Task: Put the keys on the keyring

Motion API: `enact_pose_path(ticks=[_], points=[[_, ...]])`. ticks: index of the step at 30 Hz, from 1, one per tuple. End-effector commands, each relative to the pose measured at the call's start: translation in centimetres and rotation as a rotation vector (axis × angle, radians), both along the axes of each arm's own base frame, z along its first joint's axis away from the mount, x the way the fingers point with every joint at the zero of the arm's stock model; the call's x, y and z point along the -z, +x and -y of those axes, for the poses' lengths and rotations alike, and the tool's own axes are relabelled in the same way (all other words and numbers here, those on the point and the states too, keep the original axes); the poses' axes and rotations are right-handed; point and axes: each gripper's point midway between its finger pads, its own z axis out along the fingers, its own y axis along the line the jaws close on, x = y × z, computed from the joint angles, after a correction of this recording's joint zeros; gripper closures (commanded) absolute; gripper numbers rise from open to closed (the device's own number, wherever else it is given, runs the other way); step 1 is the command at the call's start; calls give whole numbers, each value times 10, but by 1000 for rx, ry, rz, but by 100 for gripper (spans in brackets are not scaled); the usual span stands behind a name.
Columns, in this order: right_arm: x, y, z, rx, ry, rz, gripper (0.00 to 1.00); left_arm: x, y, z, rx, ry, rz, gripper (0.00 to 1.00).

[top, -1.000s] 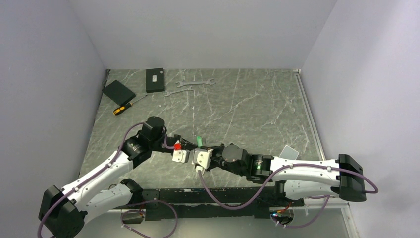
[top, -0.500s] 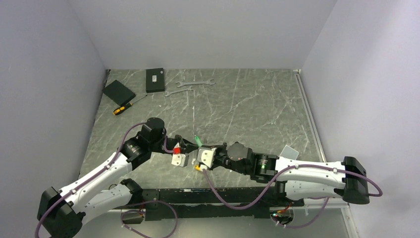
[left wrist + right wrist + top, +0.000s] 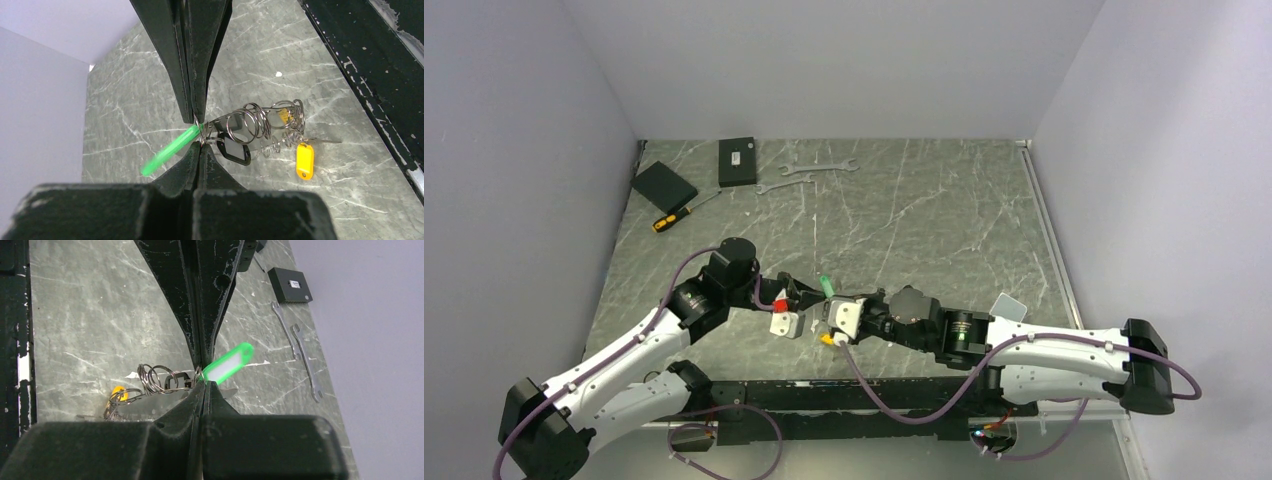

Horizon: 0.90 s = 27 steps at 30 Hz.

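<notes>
Low down in the middle of the top view, the two arms meet nose to nose over the grey marbled stone table (image 3: 944,230). The left gripper (image 3: 196,127) is squeezed tight shut. The right gripper (image 3: 201,374) is squeezed tight shut too. Both pinch the same little spot: the thin metal ring of a bright green plastic tag (image 3: 167,150). The green tag pokes out sideways from between the tips, and the keys are held up well above the table.

Right beside that spot hangs the keyring, a tangle of shiny wire loops (image 3: 250,125). A key with a black head (image 3: 235,150) and a yellow plastic tag (image 3: 304,160) hang with it.

I think the joining step is going on now. The keys and the loops touch, but I cannot tell if the keys are on the wire yet. What is left, I guess, is to slide them all the way on and let go.

Far off at the top of the view lie two silver wrenches (image 3: 809,175), a black box (image 3: 737,162) and a screwdriver with a yellow and black handle (image 3: 679,215).
</notes>
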Motion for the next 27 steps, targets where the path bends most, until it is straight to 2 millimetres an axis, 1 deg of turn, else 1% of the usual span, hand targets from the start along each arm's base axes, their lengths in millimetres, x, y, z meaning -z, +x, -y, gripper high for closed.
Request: enact_pose_path(ticks=[1,3,13,20,27], points=[[-37,6,5,35,127,35,100,-9,-3,1,15,-21,22,100],[-36,7,6,43,125,39,100,-10,-2,1,11,-22,26,100],[-27,12,2,59,89,48,100,-11,-4,1,17,-27,28,100],[-29,18,-6,62,67,84,100,-9,-9,3,45,-19,12,100],[-28,19,-11,52,61,86,100,-10,-12,4,60,-23,7,100]])
